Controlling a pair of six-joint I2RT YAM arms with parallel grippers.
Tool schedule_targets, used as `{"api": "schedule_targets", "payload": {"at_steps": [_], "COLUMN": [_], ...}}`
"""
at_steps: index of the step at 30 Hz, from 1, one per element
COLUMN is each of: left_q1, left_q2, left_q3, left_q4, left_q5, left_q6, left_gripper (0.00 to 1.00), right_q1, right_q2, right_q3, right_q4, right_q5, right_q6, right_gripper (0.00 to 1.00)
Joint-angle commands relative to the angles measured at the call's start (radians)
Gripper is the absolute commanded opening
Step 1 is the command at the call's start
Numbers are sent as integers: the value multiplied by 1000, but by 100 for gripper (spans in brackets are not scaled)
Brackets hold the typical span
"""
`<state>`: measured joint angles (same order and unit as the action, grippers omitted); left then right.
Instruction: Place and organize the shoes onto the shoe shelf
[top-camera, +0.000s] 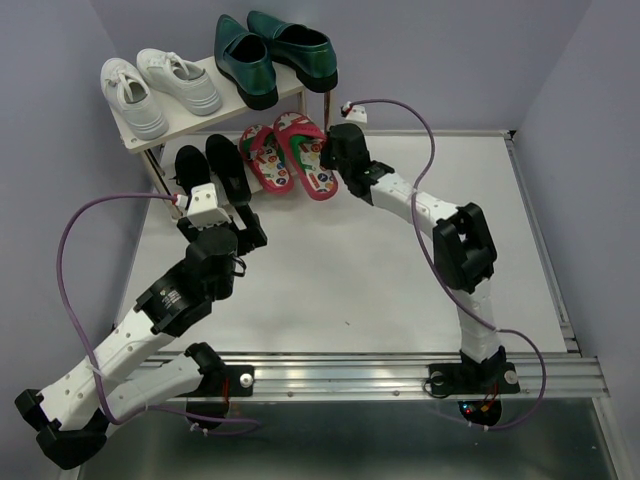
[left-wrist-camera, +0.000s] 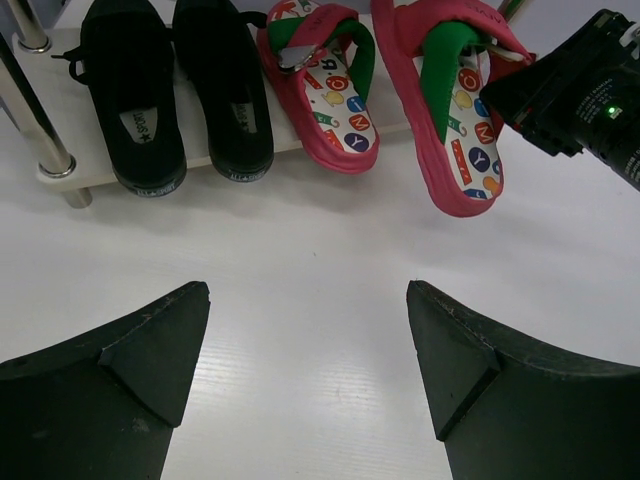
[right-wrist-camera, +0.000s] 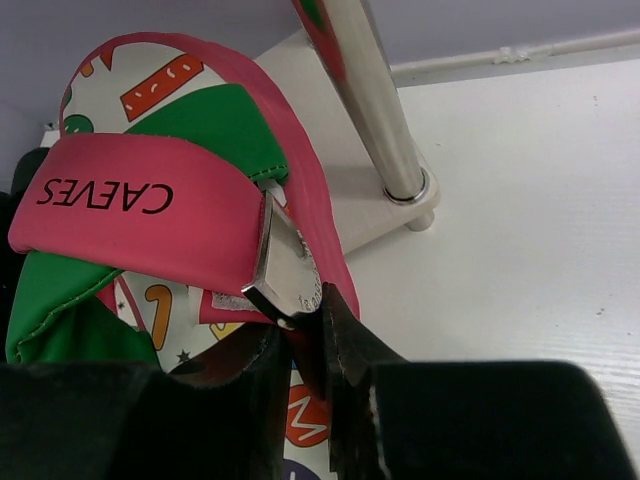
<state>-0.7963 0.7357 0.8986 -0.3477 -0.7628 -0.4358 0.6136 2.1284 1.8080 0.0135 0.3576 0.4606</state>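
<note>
Pinching the outer flip-flop (right-wrist-camera: 150, 190) at the side, where its pink strap meets the sole, our right gripper (right-wrist-camera: 305, 325) has its fingers pressed together on that rim, with a small metal tag (right-wrist-camera: 283, 270) just above the tips. We judge the side hold is chosen so the sandal can be dragged or swung flat along the board rather than lifted. It lies toe-first on the lower board of the shoe shelf (left-wrist-camera: 72, 125), just beside the corner leg (right-wrist-camera: 375, 110). Its heel juts past the board's front edge over the table (left-wrist-camera: 320, 250), and it splays away from its mate, which is probably why we are holding it: it needs straightening and pushing in. The inner flip-flop (left-wrist-camera: 320, 85) sits next to it, further onto the board. Beyond that, the black strap shoes (left-wrist-camera: 175, 90) stand side by side with their heels at the front edge. On the upper tier the green loafers (top-camera: 270, 55) share the board with the white sneakers (top-camera: 155, 88). Our left gripper (left-wrist-camera: 305, 330) is spread wide and holds nothing. It hovers over bare table in front of the black pair and apart from every shoe, out of the other arm's way, as we read it. All four pairs are on the shelf, so we think only the tidying of this last sandal is left.
</note>
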Motion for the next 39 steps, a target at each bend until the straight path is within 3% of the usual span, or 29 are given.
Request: {"api": "schedule_targets", "payload": {"at_steps": [1,11,17,28,39], "left_q1": [2,2,2,2,2], "left_q2": [-13,-5,4,14,16], "left_q3": [25,29,34,42,37], "left_q4": [10,-5,-14,-20,-19], "left_q5": [-38,-44,-47,-52,-50], "left_q6": [-9,-23,-32,-38,-41], "left_gripper": [91,91,91,91,91], "right_q1": [-15,-15,-15,-15,47], "right_q2": [24,145,165,171,225], "right_q3": [105,237,220,191,310], "right_q4": [177,227,272,372,318], "right_q5": [4,43,112,73,285], "right_q6": [70,107,102,121,-103], "right_gripper": [1,1,1,1,1]}}
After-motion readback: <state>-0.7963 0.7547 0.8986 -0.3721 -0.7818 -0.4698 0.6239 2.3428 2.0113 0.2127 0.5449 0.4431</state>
